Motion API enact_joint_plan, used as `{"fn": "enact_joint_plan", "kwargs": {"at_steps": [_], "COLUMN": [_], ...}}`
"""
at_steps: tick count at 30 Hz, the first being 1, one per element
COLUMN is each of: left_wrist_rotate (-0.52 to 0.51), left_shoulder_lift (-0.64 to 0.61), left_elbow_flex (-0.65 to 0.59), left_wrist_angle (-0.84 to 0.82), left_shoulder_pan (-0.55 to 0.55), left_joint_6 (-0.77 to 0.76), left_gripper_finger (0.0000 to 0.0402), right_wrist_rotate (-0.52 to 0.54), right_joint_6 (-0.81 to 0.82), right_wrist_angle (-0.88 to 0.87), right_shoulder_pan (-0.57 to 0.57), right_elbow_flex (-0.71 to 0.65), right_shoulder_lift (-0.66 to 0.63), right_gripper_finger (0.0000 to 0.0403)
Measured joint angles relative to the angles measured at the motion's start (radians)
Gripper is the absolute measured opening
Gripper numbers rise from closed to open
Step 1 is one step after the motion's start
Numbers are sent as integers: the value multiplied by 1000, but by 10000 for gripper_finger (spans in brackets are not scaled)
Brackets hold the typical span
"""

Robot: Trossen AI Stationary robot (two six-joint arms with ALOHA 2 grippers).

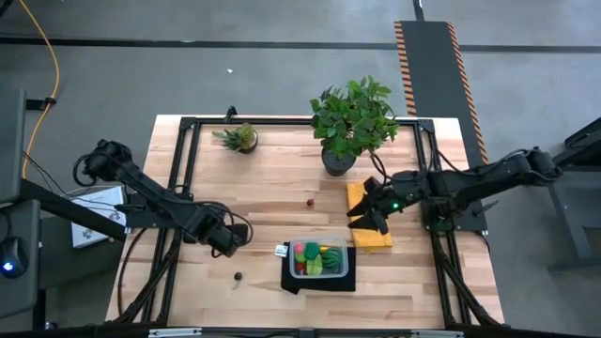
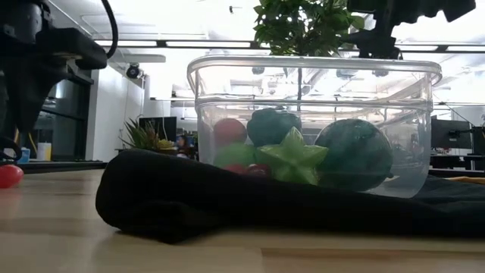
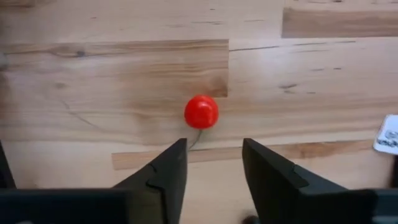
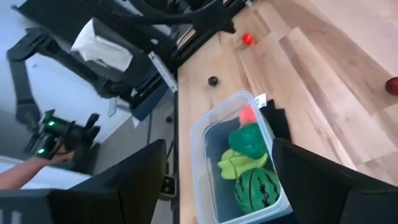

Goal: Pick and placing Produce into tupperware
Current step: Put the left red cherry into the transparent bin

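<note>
The clear tupperware (image 1: 317, 260) stands on a black mat (image 1: 319, 282) near the table's front edge. It holds a green watermelon (image 2: 354, 154), a green star fruit (image 2: 292, 158), a dark green piece (image 2: 273, 125) and a red piece (image 2: 229, 130). My left gripper (image 3: 214, 149) points down, open, just above the wood, with a small red ball (image 3: 201, 112) lying a little beyond its fingertips. A dark berry (image 1: 238, 276) and another small red piece (image 1: 310, 201) lie loose on the table. My right gripper (image 1: 368, 216) hovers open over the yellow cloth, right of the tupperware.
A yellow cloth (image 1: 369, 230) lies under the right gripper. A large potted plant (image 1: 352, 122) and a small one (image 1: 239, 139) stand along the far edge. A black frame (image 1: 183, 169) runs along the table's sides. A white tag (image 1: 281, 250) lies left of the tupperware.
</note>
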Motion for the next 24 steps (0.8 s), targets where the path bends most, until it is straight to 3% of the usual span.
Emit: {"fn": "enact_joint_plan", "kwargs": {"at_steps": [7, 24], "left_wrist_rotate": [1, 23], "left_shoulder_lift": [49, 183], "left_elbow_flex": [0, 0], "left_wrist_angle": [1, 57], "left_shoulder_pan": [6, 56], "left_joint_6": [31, 115], "left_gripper_finger": [180, 184], "right_wrist_rotate": [-86, -116], "right_joint_6": [-45, -59], "right_wrist_angle": [1, 4], "right_shoulder_pan": [-62, -100], "right_elbow_flex": [0, 0], "right_shoulder_lift": [0, 0], "right_gripper_finger": [282, 282]}}
